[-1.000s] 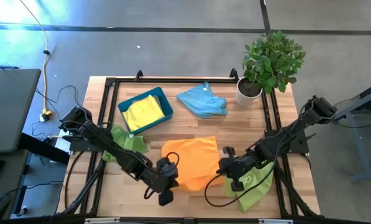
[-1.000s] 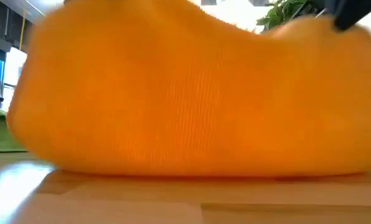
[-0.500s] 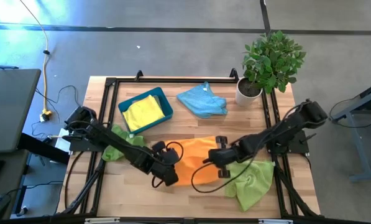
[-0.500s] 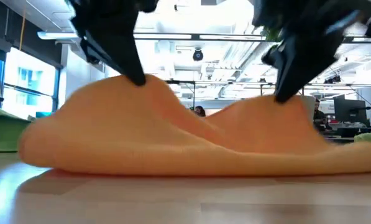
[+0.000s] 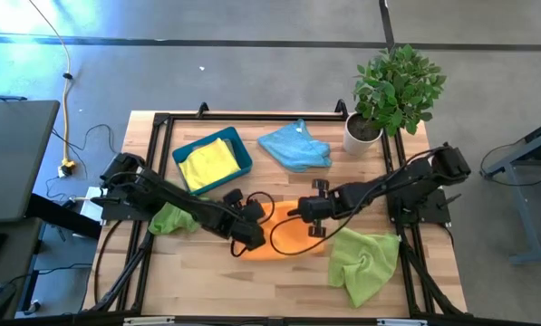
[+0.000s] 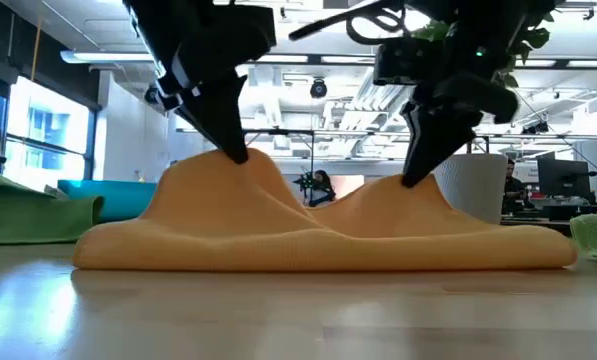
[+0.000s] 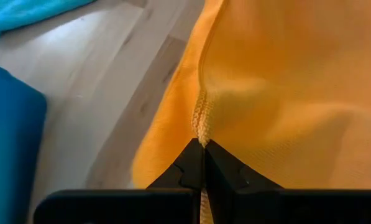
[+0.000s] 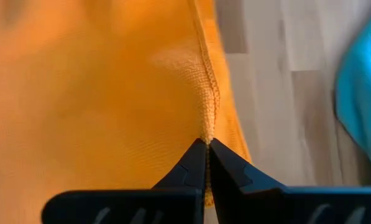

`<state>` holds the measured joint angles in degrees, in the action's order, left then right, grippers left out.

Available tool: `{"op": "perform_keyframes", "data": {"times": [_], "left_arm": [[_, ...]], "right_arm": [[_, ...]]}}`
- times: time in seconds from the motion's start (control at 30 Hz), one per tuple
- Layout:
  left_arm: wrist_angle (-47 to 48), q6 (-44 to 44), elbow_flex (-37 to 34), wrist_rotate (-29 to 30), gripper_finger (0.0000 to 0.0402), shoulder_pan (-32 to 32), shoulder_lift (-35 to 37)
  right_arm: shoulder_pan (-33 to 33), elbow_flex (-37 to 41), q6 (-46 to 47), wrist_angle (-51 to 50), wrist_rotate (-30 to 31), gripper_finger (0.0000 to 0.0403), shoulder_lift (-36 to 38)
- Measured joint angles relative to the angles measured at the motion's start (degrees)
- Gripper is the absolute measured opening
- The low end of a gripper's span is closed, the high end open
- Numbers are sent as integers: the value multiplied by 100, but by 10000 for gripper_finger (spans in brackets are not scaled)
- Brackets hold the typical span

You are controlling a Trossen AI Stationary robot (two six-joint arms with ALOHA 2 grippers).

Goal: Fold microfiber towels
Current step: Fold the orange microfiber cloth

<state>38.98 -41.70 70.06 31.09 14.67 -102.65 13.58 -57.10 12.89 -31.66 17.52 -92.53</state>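
An orange microfiber towel (image 5: 279, 238) (image 6: 318, 235) lies doubled over near the table's middle. Both grippers are shut on its upper edge. My left gripper (image 5: 252, 234) (image 6: 240, 156) is at its left part and my right gripper (image 5: 312, 225) (image 6: 410, 181) at its right part. A lime green towel (image 5: 364, 263) lies crumpled to the right, another (image 5: 171, 218) under the left arm. A light blue towel (image 5: 294, 146) lies at the far side. A yellow towel (image 5: 208, 162) rests in the teal tray (image 5: 243, 149). My left gripper pinches the orange towel's stitched hem (image 7: 201, 122) between its two fingertips. The fingers slant down from the table's left. The cloth rises to a small peak (image 6: 228, 165) under them, and the rest lies on the table. My right gripper pinches the same towel's stitched hem (image 8: 207, 124) between its two fingertips. The fingers slant down from the table's right. The cloth stands in a second peak (image 6: 398, 192) below them, sagging between the two holds, with the rest on the table.
A potted plant (image 5: 392, 91) stands at the far right corner; its white pot (image 6: 473, 185) shows behind the towel in the low view. A black frame (image 5: 252, 116) runs around the table. Bare wood lies along the near edge (image 5: 270, 290).
Both grippers have carried the orange towel's near edge toward the far edge and down, tipping more steeply. The towel's near half has folded over its far half, which stayed on the table. It now lies low and narrow. The green towel at the right is uncovered.
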Motion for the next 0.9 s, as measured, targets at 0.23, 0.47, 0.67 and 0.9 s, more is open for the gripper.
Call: {"op": "perform_keyframes", "data": {"times": [0.23, 0.47, 0.67, 0.9], "left_arm": [[80, 292, 0, -27, 1, -230, 2], [116, 315, 0, -187, 1, -376, 4], [398, 392, 0, -222, 12, -384, 7], [803, 550, 0, -242, 82, -384, 9]], "right_arm": [[-213, 0, -44, -26, -9, 0, 0], [-282, 0, -33, -33, -9, 0, 0], [-280, 0, -128, -68, 36, 37, 0], [-278, -77, 137, -421, 345, 127, 0]]}}
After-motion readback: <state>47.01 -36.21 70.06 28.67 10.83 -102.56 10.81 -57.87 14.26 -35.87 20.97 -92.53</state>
